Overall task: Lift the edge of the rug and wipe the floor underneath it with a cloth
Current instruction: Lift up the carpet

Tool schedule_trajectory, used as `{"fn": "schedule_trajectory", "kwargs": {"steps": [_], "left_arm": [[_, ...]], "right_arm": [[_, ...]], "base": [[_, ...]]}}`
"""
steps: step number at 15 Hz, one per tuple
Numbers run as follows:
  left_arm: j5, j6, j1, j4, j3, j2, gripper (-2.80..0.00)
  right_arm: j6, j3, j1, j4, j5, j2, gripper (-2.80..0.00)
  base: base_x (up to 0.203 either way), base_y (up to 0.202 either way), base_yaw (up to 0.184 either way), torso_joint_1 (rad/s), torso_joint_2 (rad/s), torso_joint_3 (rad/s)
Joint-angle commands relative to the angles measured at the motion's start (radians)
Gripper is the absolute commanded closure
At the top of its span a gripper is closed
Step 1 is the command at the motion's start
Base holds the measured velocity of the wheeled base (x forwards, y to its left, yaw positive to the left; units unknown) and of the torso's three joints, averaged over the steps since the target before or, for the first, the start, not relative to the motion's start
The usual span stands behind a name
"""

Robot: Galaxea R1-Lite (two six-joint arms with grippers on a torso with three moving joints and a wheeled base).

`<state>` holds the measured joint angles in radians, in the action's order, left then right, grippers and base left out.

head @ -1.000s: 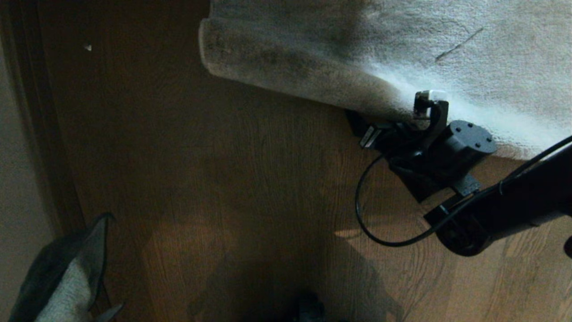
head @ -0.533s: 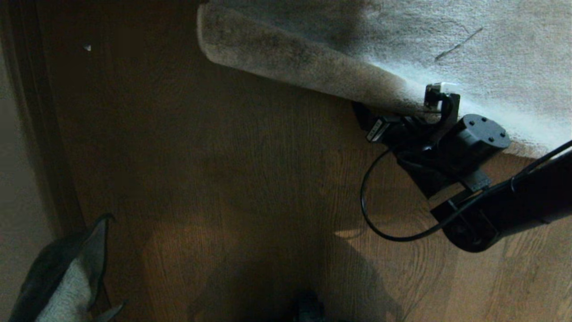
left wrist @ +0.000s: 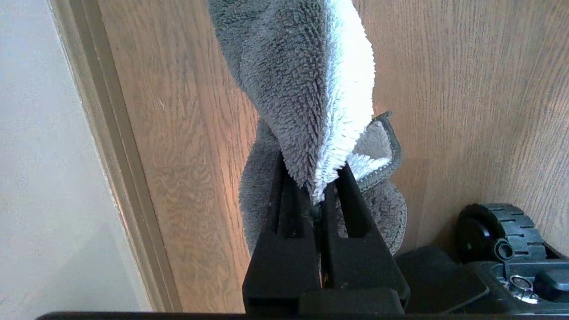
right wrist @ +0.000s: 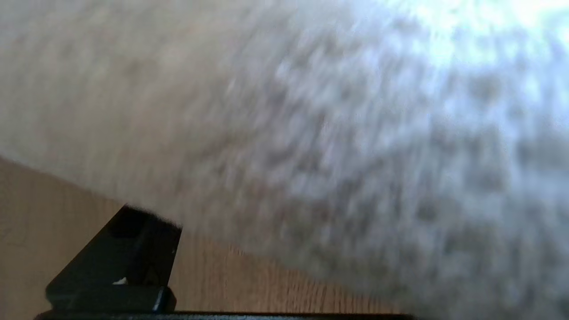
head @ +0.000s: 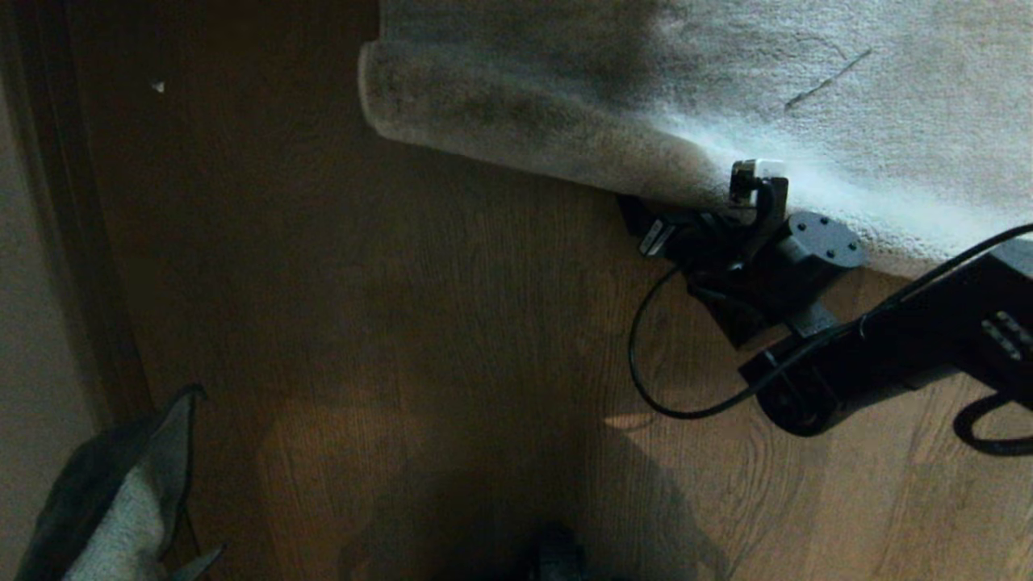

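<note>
The right hand (head: 710,211) sits at the rug edge (head: 565,165) with its jaws spread wide, both fingers under the border, nothing yet gripped; to do this well it should slide deeper so both sides of the border sit between the jaws before closing, then raise it clear of the floor (head: 452,323). The left hand (left wrist: 323,195) (parked low on the robot's left) is clamped on the cloth (left wrist: 311,89), ready to wipe.
</note>
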<state>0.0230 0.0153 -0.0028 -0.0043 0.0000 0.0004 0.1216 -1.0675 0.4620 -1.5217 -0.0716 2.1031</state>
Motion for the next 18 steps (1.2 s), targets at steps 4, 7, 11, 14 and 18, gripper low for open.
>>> {"fn": "schedule_trajectory", "kwargs": {"steps": [4, 7, 11, 14, 18], "left_arm": [[0.000, 0.000, 0.000, 0.000, 0.000, 0.000, 0.00], [0.000, 0.000, 0.000, 0.000, 0.000, 0.000, 0.00], [0.000, 0.000, 0.000, 0.000, 0.000, 0.000, 0.00], [0.000, 0.000, 0.000, 0.000, 0.000, 0.000, 0.00], [0.000, 0.000, 0.000, 0.000, 0.000, 0.000, 0.00]], "right_arm": [[0.007, -0.071, -0.027, -0.047, -0.049, -0.035, -2.80], [0.007, -0.047, -0.030, -0.017, -0.046, -0.141, -2.80], [0.006, 0.098, -0.026, -0.004, -0.029, -0.267, -2.80], [0.006, 0.209, -0.025, -0.014, 0.001, -0.341, -2.80], [0.007, 0.318, -0.007, -0.018, 0.003, -0.397, -2.80]], "base": [[0.000, 0.000, 0.000, 0.000, 0.00, 0.000], [0.000, 0.000, 0.000, 0.000, 0.00, 0.000], [0.000, 0.000, 0.000, 0.000, 0.00, 0.000], [0.000, 0.000, 0.000, 0.000, 0.00, 0.000], [0.000, 0.000, 0.000, 0.000, 0.00, 0.000]]}}
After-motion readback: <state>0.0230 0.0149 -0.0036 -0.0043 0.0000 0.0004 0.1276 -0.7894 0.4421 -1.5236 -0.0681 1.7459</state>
